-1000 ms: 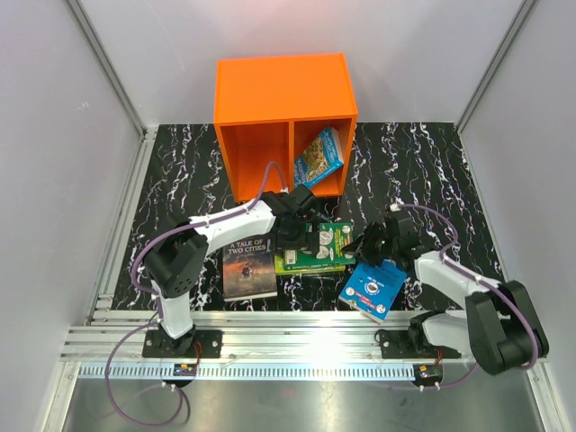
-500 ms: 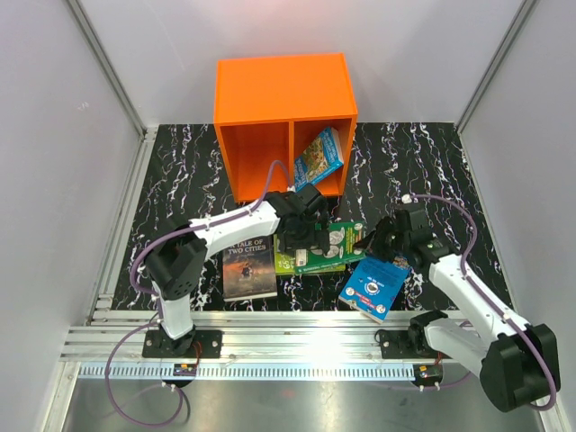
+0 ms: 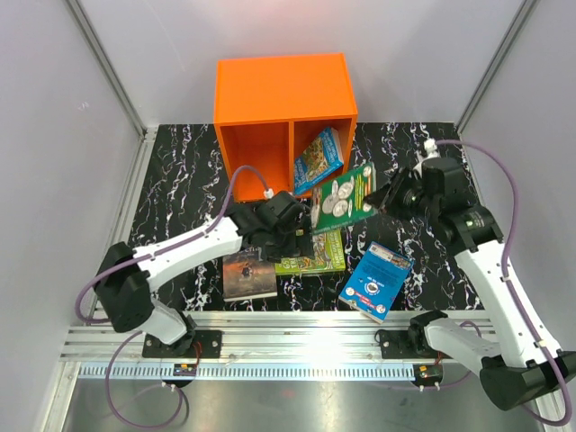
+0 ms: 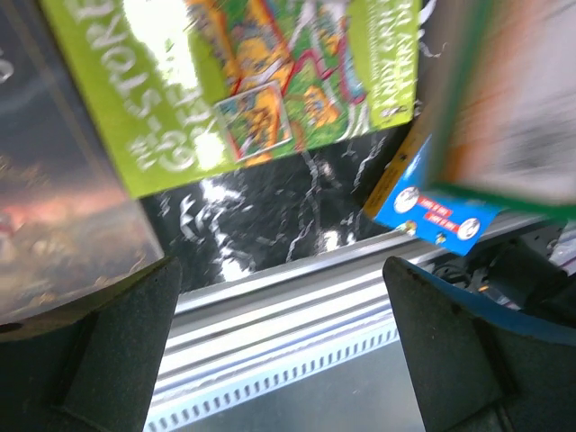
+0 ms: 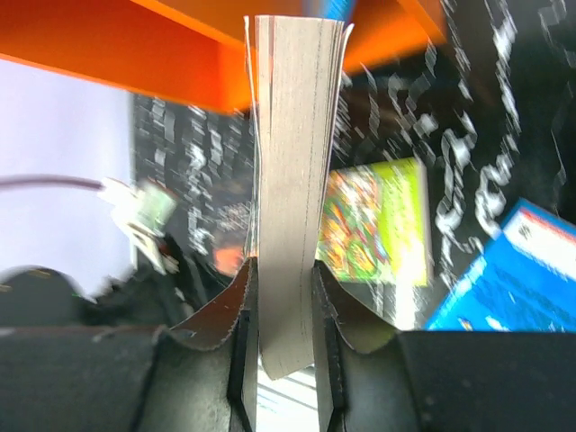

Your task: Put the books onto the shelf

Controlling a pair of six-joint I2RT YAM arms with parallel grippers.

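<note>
r end effector (image 3: 392, 194) pinching green book (image 3: 344, 196) upright; shelf (image 3: 281, 88) r compartment sitting ahead-left of it; l end effector (image 4: 288, 351) spread wide.

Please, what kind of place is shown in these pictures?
Probably a robot test cell in a laboratory: plain white walls enclose the table, and the left arm and right arm are bolted to a metal rail.

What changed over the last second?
The right gripper closed on the green book at its edge and lifted it toward the orange shelf, uncovering a lime-green book. The open left gripper rose a little. Blue book and shelved book stayed put.
</note>
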